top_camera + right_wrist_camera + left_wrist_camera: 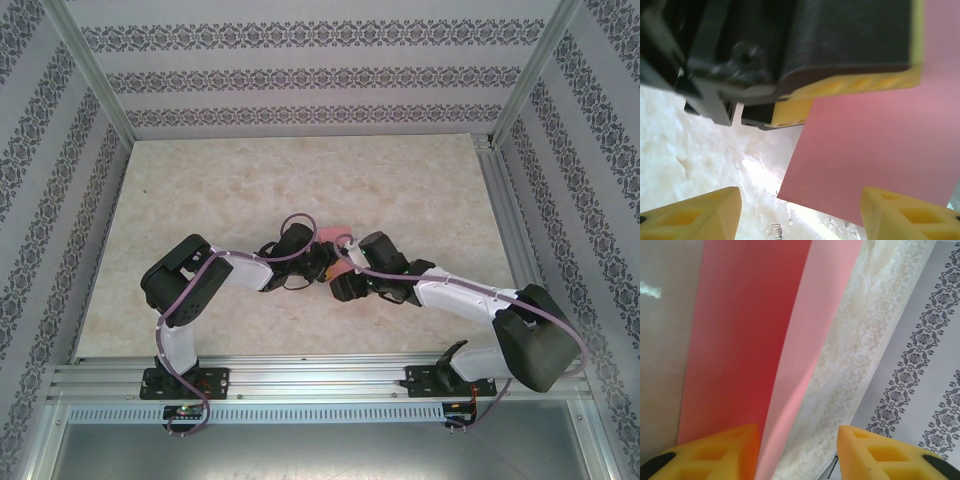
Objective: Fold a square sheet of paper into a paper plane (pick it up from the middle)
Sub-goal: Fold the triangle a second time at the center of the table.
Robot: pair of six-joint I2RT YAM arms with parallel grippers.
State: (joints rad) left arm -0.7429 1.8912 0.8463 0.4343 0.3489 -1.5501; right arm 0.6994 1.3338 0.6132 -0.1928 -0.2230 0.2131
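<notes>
Jaws of both arms apart, pink paper (740,340) ungripped between each pair.

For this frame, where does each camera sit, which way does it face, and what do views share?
Top external: above and behind the arm bases, looking down on the table; both arms meet mid-table at the pink paper.
Left wrist: on the left arm, facing along the pink paper toward the patterned wall; left gripper at the bottom.
Right wrist: low over the table, facing the pink paper and the left gripper's black body; right gripper at the bottom.
Shared: all three see the pink paper and table.
</notes>
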